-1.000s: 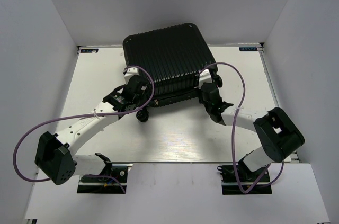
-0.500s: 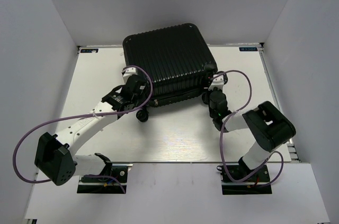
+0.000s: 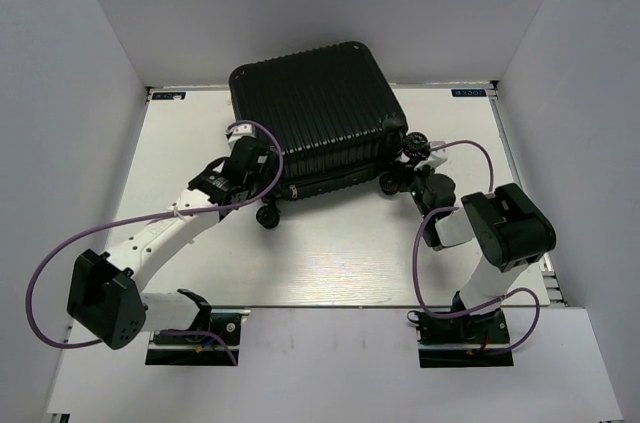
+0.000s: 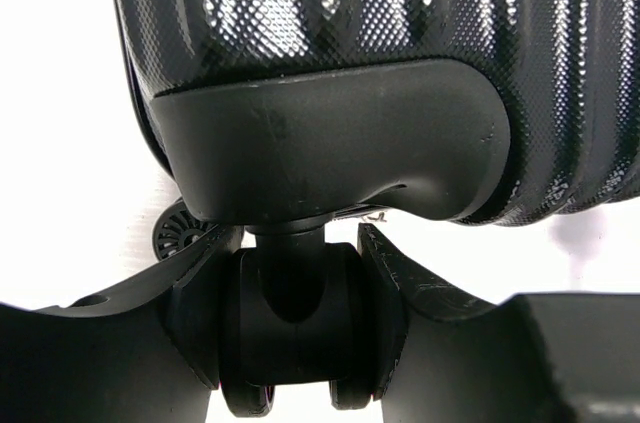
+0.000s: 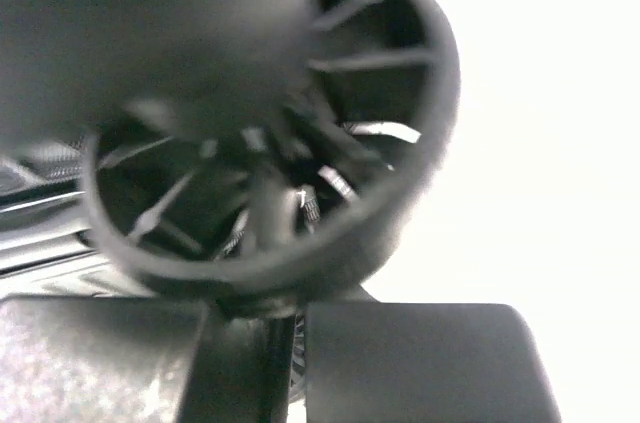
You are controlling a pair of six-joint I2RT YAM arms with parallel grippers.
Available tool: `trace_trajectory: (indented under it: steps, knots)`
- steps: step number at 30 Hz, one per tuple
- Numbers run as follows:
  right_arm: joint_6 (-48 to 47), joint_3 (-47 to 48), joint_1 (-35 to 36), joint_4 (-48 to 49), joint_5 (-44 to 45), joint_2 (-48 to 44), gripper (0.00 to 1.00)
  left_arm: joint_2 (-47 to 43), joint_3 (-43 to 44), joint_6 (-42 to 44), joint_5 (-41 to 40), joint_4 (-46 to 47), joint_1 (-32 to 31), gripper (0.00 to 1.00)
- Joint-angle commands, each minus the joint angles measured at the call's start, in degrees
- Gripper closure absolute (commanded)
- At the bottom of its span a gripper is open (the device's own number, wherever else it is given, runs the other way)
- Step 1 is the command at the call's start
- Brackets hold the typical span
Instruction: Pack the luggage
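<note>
Here, the luggage's [image 4: 400, 23] corner wheel [image 4: 290, 328] sits clamped between the left gripper's [image 4: 297, 240] fingers [image 4: 400, 283].

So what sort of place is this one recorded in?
Most likely a lab robot test cell: a white table boxed in by plain white walls, two robot arms bolted at its near edge, and a black suitcase lying on it.

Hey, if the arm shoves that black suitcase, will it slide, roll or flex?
Probably won't flex: the luggage has a ribbed hard shell. It lies on its broad side, so it likely slides rather than rolls; the caster wheel may swivel.
</note>
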Motion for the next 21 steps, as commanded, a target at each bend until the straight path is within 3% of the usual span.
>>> trace_trajectory:
  steps: [1,9,15,21]
  knots:
    - [5.3,3.7,-6.2,13.5,-5.8,2.3,1.0,0.9,-1.5,4.2,-6.7,-10.6,4.1,1.0]
    - [7.9,6.3,-12.2,13.5,-10.9,4.5,1.0,4.0,-0.1,8.9,-4.5,-10.6,5.9,1.0]
    - [9.3,14.2,-15.1,13.7,-14.6,8.1,1.0,4.1,-1.0,14.9,0.2,-7.9,7.4,1.0]
    - [7.8,25.8,-17.6,9.9,-28.4,13.4,1.0,5.8,0.5,22.4,3.9,-7.6,10.1,1.0]
